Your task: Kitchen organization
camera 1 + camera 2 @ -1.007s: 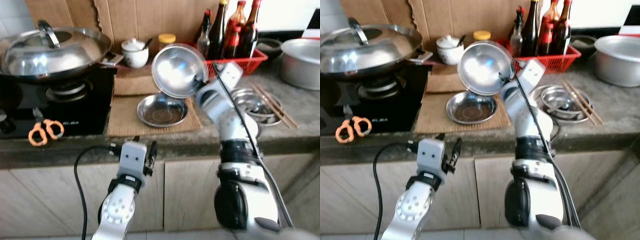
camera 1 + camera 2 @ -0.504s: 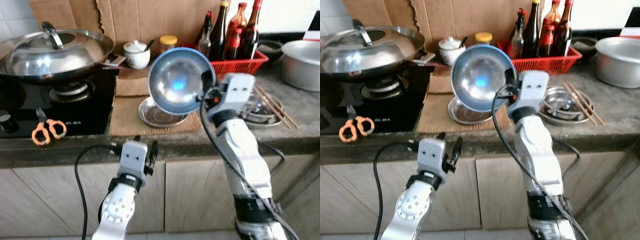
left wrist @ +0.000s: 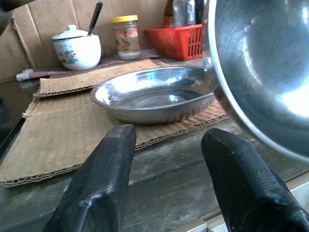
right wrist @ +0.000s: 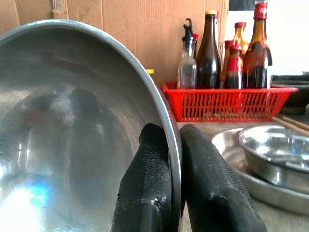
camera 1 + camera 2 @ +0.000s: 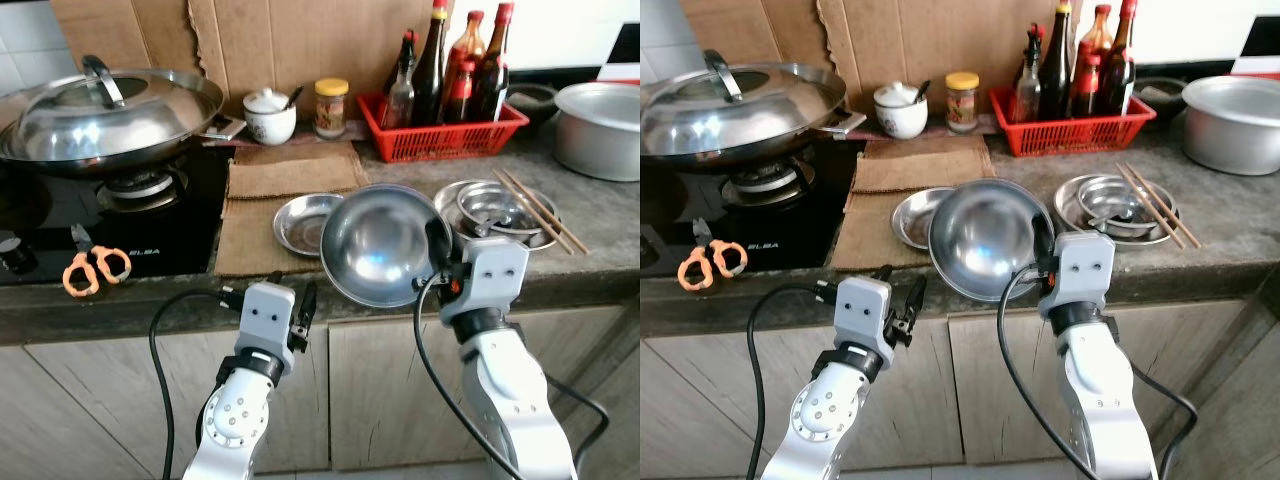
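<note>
While my right gripper (image 4: 169, 193) has its two fingers pinched on the rim of the steel bowl (image 5: 380, 245), one inside and one outside, the bowl hangs tilted at the counter's (image 5: 600, 215) front edge, partly past it. I judge the step is carrying it to a resting place, so I'd keep the wrist steady and level it before letting go; a rim pinch on smooth steel could slip. Just behind the bowl lies a shallow steel dish (image 3: 154, 94) on a cardboard mat (image 5: 275, 195). Beside the bowl, stacked steel dishes (image 5: 495, 205) carry chopsticks (image 5: 540, 210). Behind them stands a red basket (image 5: 445, 125) of bottles. My left gripper (image 3: 169, 176) hovers spread, empty, at the counter edge. Far off the bowl's other side, a lidded wok (image 5: 105, 110) sits on the stove, orange scissors (image 5: 95, 270) by it.
</note>
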`<state>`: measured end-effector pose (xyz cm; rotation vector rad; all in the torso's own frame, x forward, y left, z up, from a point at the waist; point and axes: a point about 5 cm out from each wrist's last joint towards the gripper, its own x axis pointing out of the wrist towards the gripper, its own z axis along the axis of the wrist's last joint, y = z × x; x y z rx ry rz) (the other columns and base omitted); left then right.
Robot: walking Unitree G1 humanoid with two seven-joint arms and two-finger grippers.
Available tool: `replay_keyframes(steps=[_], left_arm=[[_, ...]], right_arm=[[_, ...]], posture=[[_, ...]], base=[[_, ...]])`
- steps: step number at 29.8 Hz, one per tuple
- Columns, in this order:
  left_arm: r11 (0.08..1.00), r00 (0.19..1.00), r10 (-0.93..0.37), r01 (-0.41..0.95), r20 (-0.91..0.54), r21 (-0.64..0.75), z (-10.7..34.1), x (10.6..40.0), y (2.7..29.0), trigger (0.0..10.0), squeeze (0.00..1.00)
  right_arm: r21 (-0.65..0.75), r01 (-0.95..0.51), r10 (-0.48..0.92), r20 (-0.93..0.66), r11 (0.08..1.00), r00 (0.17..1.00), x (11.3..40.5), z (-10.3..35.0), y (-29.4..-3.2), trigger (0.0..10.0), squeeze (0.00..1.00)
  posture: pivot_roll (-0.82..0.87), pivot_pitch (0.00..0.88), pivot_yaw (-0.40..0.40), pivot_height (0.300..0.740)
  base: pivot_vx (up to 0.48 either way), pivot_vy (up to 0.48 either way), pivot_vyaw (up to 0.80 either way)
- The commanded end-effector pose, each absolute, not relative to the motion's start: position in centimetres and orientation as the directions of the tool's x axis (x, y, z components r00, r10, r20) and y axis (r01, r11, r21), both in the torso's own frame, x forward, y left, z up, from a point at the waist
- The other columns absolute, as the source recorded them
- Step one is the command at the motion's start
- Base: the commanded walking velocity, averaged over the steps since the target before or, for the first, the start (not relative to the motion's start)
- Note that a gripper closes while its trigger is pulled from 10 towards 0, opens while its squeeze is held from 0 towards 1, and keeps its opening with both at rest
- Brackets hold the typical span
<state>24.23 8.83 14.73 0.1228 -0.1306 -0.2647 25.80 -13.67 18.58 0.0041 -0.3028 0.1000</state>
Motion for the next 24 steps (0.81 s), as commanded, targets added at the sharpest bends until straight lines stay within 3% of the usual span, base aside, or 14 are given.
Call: replay_keyframes(steps=[1,6,14,24], left_arm=[[0.954,0.953,-0.282,0.267,0.11,0.138,14.62,24.11,8.73,10.0,0.0],[0.951,0.95,-0.292,0.276,0.112,0.136,14.67,24.12,8.55,10.0,0.0],[0.953,0.951,-0.288,0.272,0.116,0.132,14.7,24.03,8.53,10.0,0.0],[0.954,0.951,-0.286,0.271,0.116,0.129,14.75,24.08,8.58,10.0,0.0]], right_arm=[[-0.001,-0.116,0.109,0.354,0.993,0.929,25.41,19.83,-13.29,0.0,0.0],[0.001,-0.12,0.112,0.342,0.993,0.933,25.34,19.56,-13.15,0.0,0.0],[0.015,-0.139,0.126,0.33,0.99,0.935,25.32,19.28,-12.63,0.0,0.0],[0.016,-0.143,0.13,0.329,0.99,0.935,25.32,19.29,-12.5,0.0,0.0]], posture=[[0.02,0.0,0.01,0.74],[0.02,0.0,0.009,0.74],[0.02,0.0,0.004,0.74],[0.02,0.0,0.006,0.74]], base=[[0.0,0.0,-0.45],[0.0,0.0,-0.8],[-0.032,0.421,-0.79],[0.0,0.0,-0.79]])
